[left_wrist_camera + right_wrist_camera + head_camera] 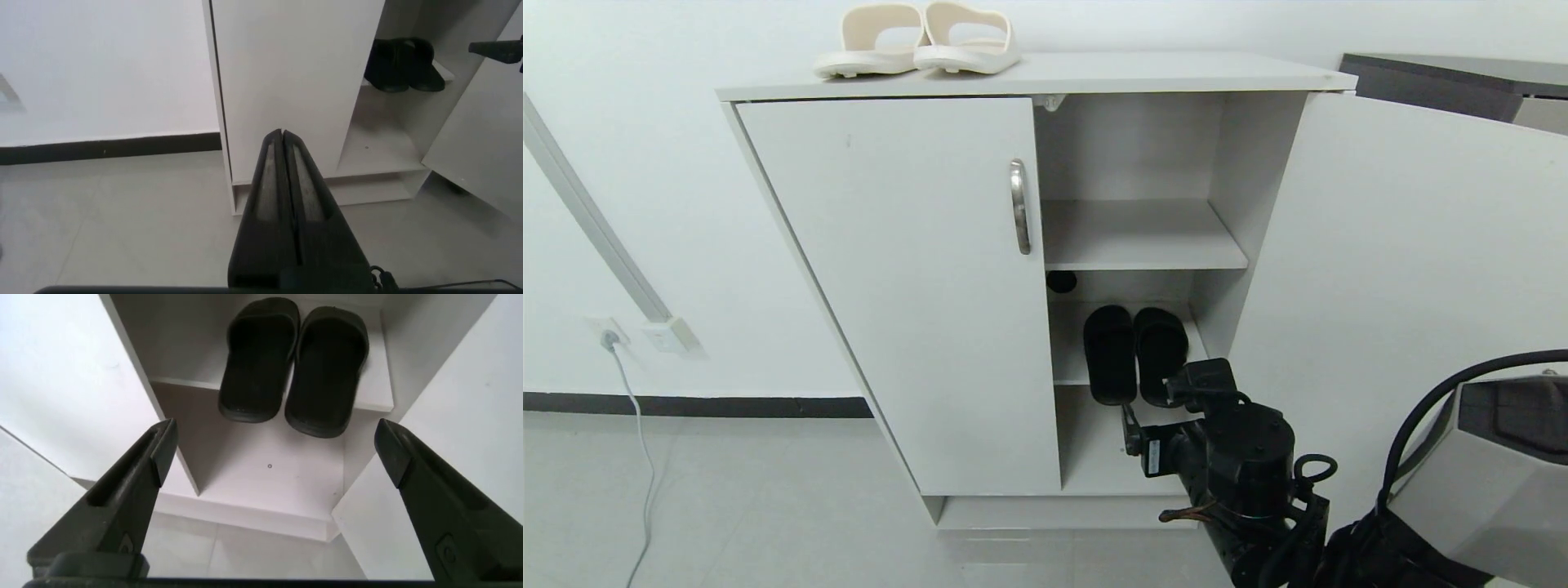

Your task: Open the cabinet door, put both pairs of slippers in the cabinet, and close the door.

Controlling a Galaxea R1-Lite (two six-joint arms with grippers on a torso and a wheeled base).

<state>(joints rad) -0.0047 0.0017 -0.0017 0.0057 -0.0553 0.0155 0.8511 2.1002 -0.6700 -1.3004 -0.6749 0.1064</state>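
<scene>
Black rubber slippers (1135, 353) sit on the lower shelf (1068, 351) of the white wooden cabinet (890, 286). Near them, the right gripper (275, 433) gapes wide, empty; the left gripper (282, 137) is clamped together, empty.

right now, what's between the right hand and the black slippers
Nothing: in the right wrist view the open right hand faces the black slippers across a bare gap, the cabinet's lower shelf beneath.
</scene>
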